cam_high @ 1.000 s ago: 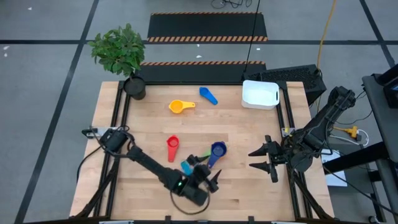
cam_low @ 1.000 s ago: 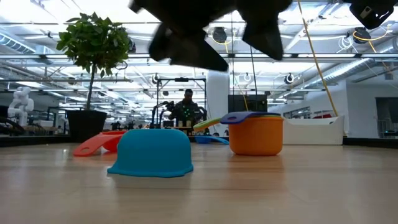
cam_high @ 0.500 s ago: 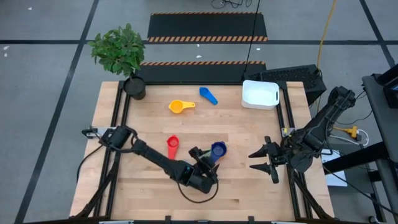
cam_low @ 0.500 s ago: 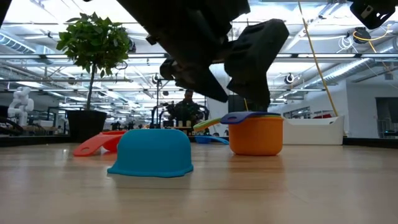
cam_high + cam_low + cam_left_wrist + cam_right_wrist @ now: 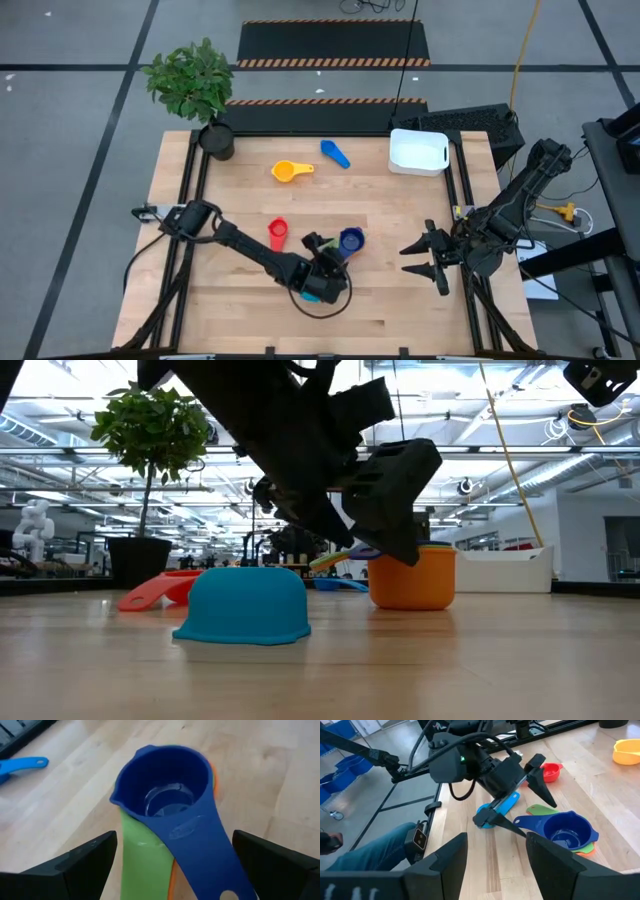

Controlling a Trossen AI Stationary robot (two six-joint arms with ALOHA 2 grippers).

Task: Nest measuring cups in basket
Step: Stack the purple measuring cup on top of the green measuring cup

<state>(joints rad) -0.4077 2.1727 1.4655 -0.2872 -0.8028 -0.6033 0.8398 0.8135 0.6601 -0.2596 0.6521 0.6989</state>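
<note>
Near the table's front middle, the left gripper (image 5: 325, 258) hung with fingers spread wide and nothing between them, on either side of the handles of a stack of cups. That stack was the navy cup (image 5: 165, 795) nested on top, a green one (image 5: 142, 865) and an orange one (image 5: 412, 580) beneath. Just beside it lay the light blue cup (image 5: 246, 606), upside down. A red cup (image 5: 277, 234) lay near; a yellow cup (image 5: 289, 171) and a mid blue one (image 5: 334, 153) lay farther back. At the back right corner sat the basket (image 5: 418, 152). Over the right edge waited the right gripper (image 5: 424, 258), fingers apart and empty.

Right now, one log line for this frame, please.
left gripper: open over navy cup stack | right gripper: open, waiting at table's right edge | basket: empty
</note>
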